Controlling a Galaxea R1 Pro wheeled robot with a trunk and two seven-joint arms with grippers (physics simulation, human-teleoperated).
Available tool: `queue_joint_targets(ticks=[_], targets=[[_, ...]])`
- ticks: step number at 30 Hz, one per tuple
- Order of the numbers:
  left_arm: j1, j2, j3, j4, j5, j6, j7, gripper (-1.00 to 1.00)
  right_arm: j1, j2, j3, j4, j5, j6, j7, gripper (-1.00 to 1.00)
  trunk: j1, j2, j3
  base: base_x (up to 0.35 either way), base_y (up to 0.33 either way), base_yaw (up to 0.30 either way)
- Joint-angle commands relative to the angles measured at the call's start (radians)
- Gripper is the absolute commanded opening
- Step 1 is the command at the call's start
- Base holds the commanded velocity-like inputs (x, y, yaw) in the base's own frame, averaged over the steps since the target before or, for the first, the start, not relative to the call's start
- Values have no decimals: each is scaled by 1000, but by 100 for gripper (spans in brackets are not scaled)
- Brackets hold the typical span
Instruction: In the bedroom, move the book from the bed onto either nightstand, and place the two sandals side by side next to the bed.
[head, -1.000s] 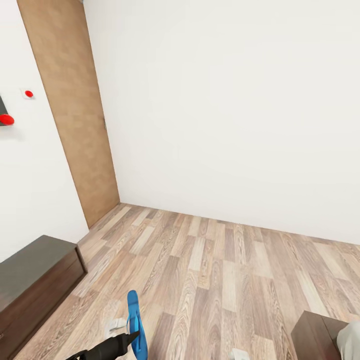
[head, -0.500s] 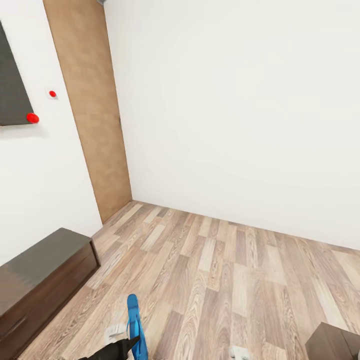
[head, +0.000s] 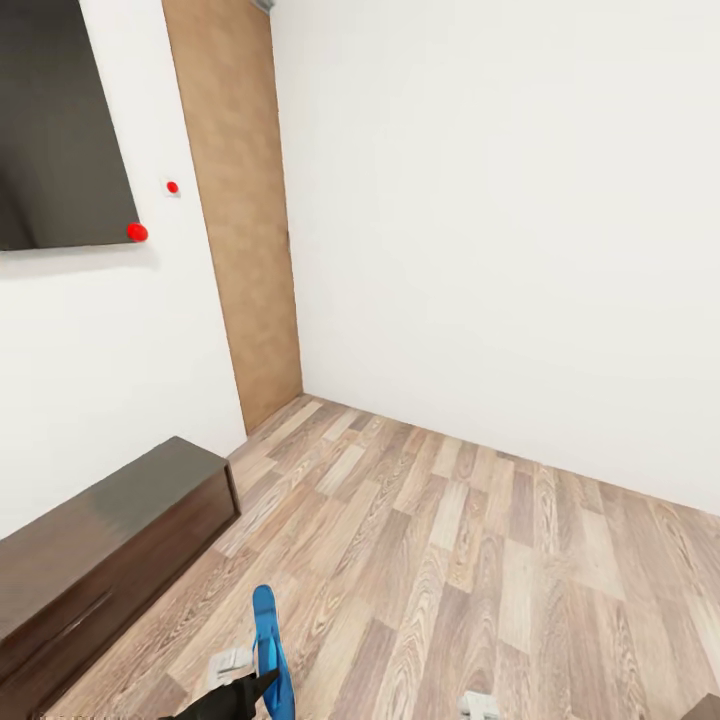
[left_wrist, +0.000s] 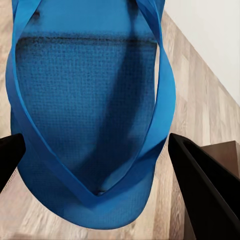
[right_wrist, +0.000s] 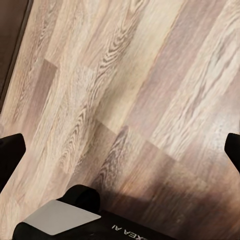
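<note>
Carrying 1 blue sandal (head: 270, 645) at the lower left of the head view, the left end effector (head: 262, 682) is clamped on it; the right end effector's (right_wrist: 120, 150) fingers are spread and empty. Judging by this, placement remains undone.

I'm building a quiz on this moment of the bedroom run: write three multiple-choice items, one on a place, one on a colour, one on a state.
1. Where is the long dark bench?
A. against the wall under the dark screen
B. mid-floor
C. beside the door's far side

2. What colour is the sandal?
A. red
B. blue
C. green

3. What is the right gripper holding?
A. a book
B. a sandal
C. nothing

Answers: 1 A, it stands along the wall below the screen. 2 B, bright blue between the left gripper's fingers. 3 C, only floor between its spread fingers.
</note>
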Motion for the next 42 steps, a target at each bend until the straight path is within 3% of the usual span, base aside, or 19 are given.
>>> queue_joint_targets(ticks=[1, 10, 14, 16, 19, 22, 25, 32, 35, 38, 40, 42], targets=[[-1, 0, 0, 2, 4, -2, -3, -100, 0, -1, 8, -2, -11, 7, 1, 100, 0, 0, -1, 0, 0, 274], [-1, 0, -1, 21, 4, -32, -1, -100, 1, -2, 7, 55, -11, 6, 0, 100, 0, 0, -6, 0, 0, 275], [-1, -1, -1, 57, 3, -126, 0, -100, 0, -2, 7, 61, -11, 5, 0, 100, 0, 0, -7, 0, 0, 275], [-1, 0, -1, 60, 4, -142, 7, -100, 0, -2, 7, 61, -11, 5, 0, 100, 0, 0, -8, 0, 0, 275], [-1, 1, 0, 61, 3, -151, 97, -100, 0, -2, 6, 61, -11, 5, 0, 100, 0, 0, -10, 0, 0, 275], [-1, -6, -4, 59, 2, -155, 281, -100, 0, -3, 5, 61, -11, 5, 0, 100, 0, 0, -11, 0, 0, 275], [-1, -22, -12, 59, 0, -156, 361, -100, 0, -4, 5, 61, -11, 5, 0, 100, 0, 0, -13, 0, 0, 275], [-1, -28, -86, 58, -1, -157, 401, -100, 0, -4, 5, 61, -11, 5, 0, 100, 0, 0, -16, 0, 0, 275], [-1, -27, -133, 57, -8, -155, 402, -100, 0, -4, 5, 61, -11, 5, 0, 100, 0, 0, -17, 0, 0, 275], [-1, -27, -205, 57, -48, -154, 400, -100, 0, -4, 4, 61, -11, 5, 1, 100, 0, 0, -19, 0, 0, 275], [-1, -29, -274, 57, -91, -155, 402, -100, 0, -6, 4, 61, -11, 5, 1, 100, 0, 0, -19, 0, 0, 275], [-1, -30, -300, 56, -106, -155, 403, -100, 0, -7, 4, 61, -11, 5, 1, 100, 0, 0, -20, 0, 0, 275]])
